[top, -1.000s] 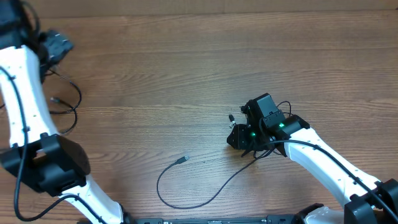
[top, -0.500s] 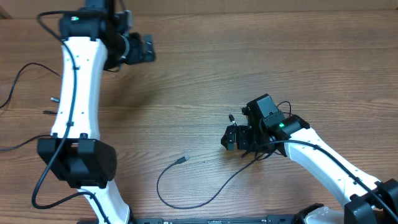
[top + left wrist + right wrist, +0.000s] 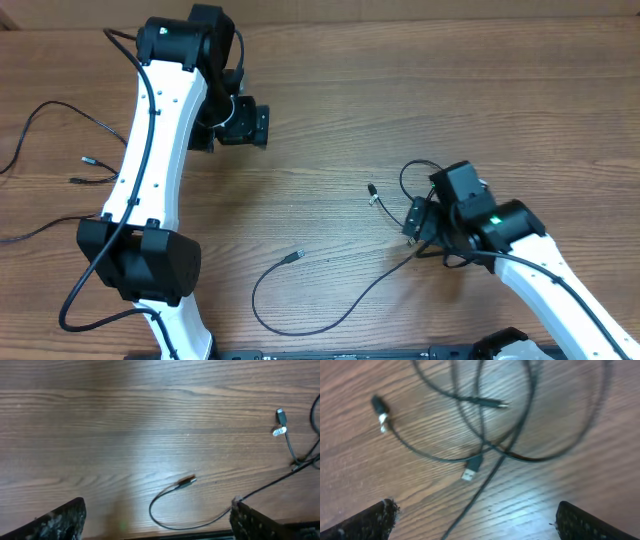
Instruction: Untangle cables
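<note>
Thin black cables lie in three places. A tangle (image 3: 490,445) of crossing loops with silver-tipped plugs (image 3: 471,467) lies under my right gripper (image 3: 475,525), which is open and holds nothing. In the overhead view this tangle (image 3: 420,172) sits just beyond the right gripper (image 3: 410,225). From it, one cable runs to a loop (image 3: 300,322) that ends in a plug (image 3: 293,257). More cables (image 3: 60,110) lie at the far left. My left gripper (image 3: 255,125) hangs open above the table's upper middle. The left wrist view shows the loop (image 3: 170,522) and its plug (image 3: 186,480) far below.
The table is bare brown wood (image 3: 330,90). The left arm's white links (image 3: 150,140) stretch from its base (image 3: 140,265) at the front left. The right arm (image 3: 540,270) comes in from the front right corner. Thicker black cords run along both arms.
The left arm swung from the far left to the upper middle, leaving cables at the left. The right gripper opened and drew back to the right, uncovering the tangle.
</note>
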Robot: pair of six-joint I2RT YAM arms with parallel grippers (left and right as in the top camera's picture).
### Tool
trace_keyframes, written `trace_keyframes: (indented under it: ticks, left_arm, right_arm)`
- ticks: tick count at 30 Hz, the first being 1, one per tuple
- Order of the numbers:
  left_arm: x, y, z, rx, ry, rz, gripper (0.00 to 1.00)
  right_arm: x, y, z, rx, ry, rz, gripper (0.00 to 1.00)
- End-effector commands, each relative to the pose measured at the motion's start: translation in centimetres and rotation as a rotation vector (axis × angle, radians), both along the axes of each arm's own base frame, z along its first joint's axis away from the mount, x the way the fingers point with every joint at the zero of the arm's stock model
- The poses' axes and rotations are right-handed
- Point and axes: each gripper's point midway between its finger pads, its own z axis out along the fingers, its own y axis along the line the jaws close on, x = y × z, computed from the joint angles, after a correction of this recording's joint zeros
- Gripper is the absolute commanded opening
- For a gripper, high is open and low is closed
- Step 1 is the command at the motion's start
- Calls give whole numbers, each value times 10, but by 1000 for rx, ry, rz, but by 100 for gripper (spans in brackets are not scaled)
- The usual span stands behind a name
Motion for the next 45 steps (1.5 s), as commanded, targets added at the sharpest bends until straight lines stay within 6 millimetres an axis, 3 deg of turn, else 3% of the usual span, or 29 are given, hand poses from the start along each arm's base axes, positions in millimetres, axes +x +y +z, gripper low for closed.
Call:
trace_keyframes:
  ticks: [1, 8, 13, 18, 21, 23, 28, 35, 45]
  left_arm:
    - [-11, 6, 22, 14, -56, 35, 91]
    - [-58, 0, 25, 14, -48, 6, 91]
    - [-83, -21, 14, -24, -171, -71, 95]
    - [-103, -44, -29, -48, -199, -127, 100]
    - [-114, -53, -72, -39, -157, -156, 100]
    - [-123, -56, -111, -24, -114, -182, 100]
    - [-144, -53, -162, 6, -1, -202, 98]
    - [-150, -52, -190, 34, 82, -205, 87]
    - [-161, -54, -210, 138, 116, -299, 85]
  right_arm:
    - [-1, -25, 9, -13, -7, -166, 100]
    - [-9, -59, 6, -33, 52, -304, 100]
    - [-8, -73, 6, -27, 53, -370, 100]
    - [-6, -74, 6, -22, 50, -379, 100]
    - [-6, -74, 6, -22, 47, -376, 100]
    - [-5, -74, 6, -21, 43, -376, 100]
    - [-4, -74, 7, -20, 39, -376, 100]
    - [-1, -74, 7, -17, 28, -376, 100]
    - [2, -73, 8, -12, 14, -376, 100]
